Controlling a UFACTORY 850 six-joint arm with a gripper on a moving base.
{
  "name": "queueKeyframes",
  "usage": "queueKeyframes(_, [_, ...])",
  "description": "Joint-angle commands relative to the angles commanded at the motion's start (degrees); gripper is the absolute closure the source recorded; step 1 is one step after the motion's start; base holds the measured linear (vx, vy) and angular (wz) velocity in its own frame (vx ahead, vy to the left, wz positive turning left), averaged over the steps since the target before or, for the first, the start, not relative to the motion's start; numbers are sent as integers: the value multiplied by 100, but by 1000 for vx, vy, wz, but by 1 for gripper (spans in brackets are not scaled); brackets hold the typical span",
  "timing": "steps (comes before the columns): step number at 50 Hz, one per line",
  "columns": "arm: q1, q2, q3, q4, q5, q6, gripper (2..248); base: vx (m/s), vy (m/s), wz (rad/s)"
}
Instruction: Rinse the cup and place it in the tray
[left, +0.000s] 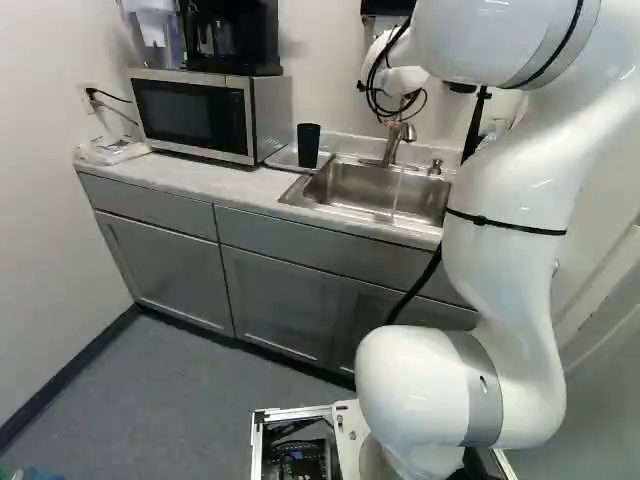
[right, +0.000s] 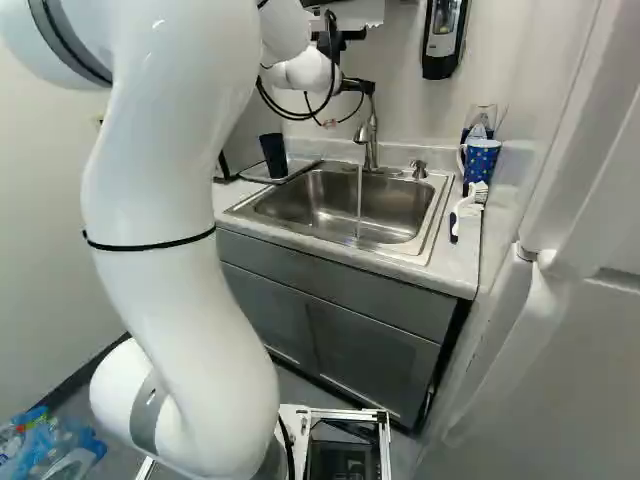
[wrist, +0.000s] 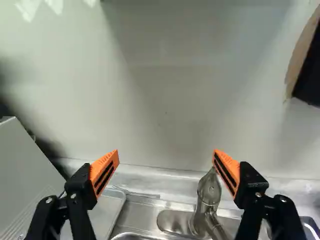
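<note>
Tumbler (left: 308, 146), black, upright and probably light, stiff and slippery when wet, stands on the tray (wrist: 108, 214) below the empty, wide-open pincer (wrist: 166, 152), off toward the microwave (left: 190, 115), where a gentle hold around its mid-wall should suit.

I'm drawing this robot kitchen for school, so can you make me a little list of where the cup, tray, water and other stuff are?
cup: black, upright, on the tray
tray: between the microwave and the sink
faucet: at the back of the sink
water: running from the faucet into the sink
tool: open and empty, near the faucet
mug: blue, past the sink, at the right of the right base view
cup rinsed: cannot tell
</note>
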Motion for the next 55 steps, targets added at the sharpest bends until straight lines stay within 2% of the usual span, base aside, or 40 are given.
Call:
queueKeyframes(17, [0, 46, -147, 0, -17, 0, 3, 0, 0, 0])
queueKeyframes(30, [0, 74, -267, 0, -211, 0, 3, 0, 0, 0])
queueKeyframes(55, [1, 102, -435, 0, -1195, 0, 3, 0, 0, 0])
